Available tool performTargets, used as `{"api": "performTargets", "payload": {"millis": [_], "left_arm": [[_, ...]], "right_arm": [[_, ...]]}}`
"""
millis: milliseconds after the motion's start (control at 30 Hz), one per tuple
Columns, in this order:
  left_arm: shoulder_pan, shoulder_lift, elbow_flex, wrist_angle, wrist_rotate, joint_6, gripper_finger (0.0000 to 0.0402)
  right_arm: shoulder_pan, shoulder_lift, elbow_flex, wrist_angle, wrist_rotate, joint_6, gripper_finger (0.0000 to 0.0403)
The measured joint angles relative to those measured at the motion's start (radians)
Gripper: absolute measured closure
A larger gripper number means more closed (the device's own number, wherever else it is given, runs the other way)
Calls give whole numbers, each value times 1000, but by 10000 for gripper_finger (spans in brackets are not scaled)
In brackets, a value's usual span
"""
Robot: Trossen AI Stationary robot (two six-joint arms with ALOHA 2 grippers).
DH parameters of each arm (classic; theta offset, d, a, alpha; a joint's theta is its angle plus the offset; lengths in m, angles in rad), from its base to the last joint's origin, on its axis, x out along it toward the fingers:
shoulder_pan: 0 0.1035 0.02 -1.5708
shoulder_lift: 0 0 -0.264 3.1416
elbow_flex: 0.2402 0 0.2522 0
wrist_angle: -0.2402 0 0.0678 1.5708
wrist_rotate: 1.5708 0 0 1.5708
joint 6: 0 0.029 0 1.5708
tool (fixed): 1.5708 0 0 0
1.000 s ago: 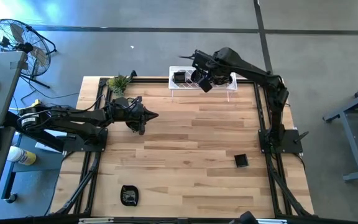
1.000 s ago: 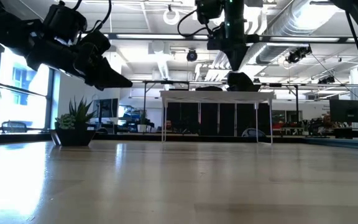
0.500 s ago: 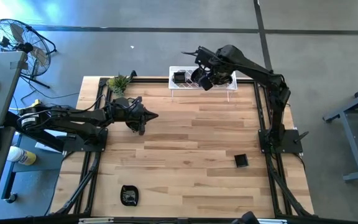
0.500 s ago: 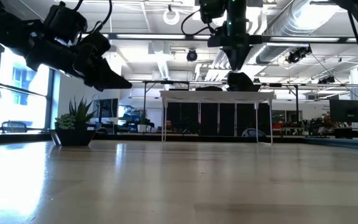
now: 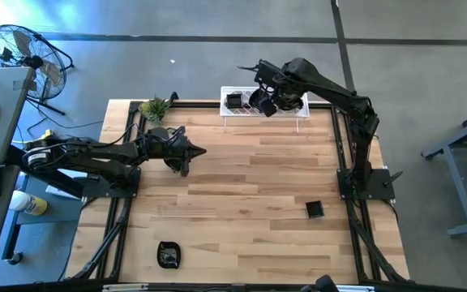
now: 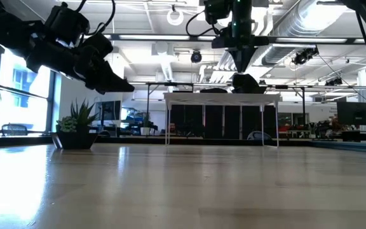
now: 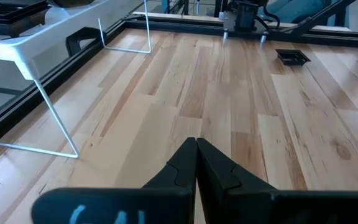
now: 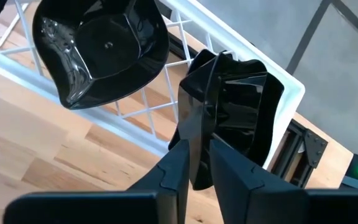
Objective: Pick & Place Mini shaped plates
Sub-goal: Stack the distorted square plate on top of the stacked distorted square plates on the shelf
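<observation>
right hand (image 8: 194,163) has its part-open fingers around the edge of a black plate (image 8: 229,118) on the white rack (image 5: 264,105) at 12 o'clock — not yet lifted; left hand (image 7: 196,163) closed, empty.

No words, labels, brand names or numbers can be read anywhere; blue marks on the left wrist's housing (image 7: 98,214) are cut off and illegible.

Middle of table (image 5: 242,195) is open wood, free passage. Obstacles: white wire rack (image 5: 262,109) on thin legs at far edge, carrying black plates; potted plant (image 5: 156,108) at far left corner; square plate (image 5: 314,210) near right edge; another plate (image 5: 168,255) near front left. Left arm (image 5: 104,156) hangs over left side.
</observation>
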Motion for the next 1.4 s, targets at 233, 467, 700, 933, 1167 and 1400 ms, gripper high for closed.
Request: {"api": "performTargets", "payload": {"millis": [233,467,700,933,1167,1400], "left_arm": [[0,0,0,-4,0,0,401],[0,0,0,-4,0,0,401],[0,0,0,-4,0,0,401],[0,0,0,-4,0,0,401],[0,0,0,-3,0,0,401],[0,0,0,4,0,-3,401]], "right_arm": [[0,0,0,6,4,24,338],[0,1,0,17,-5,30,326],[1,6,0,37,-17,33,329],[1,9,0,43,-27,22,360],[0,8,0,40,-3,-17,400],[1,-44,0,33,11,-19,401]]}}
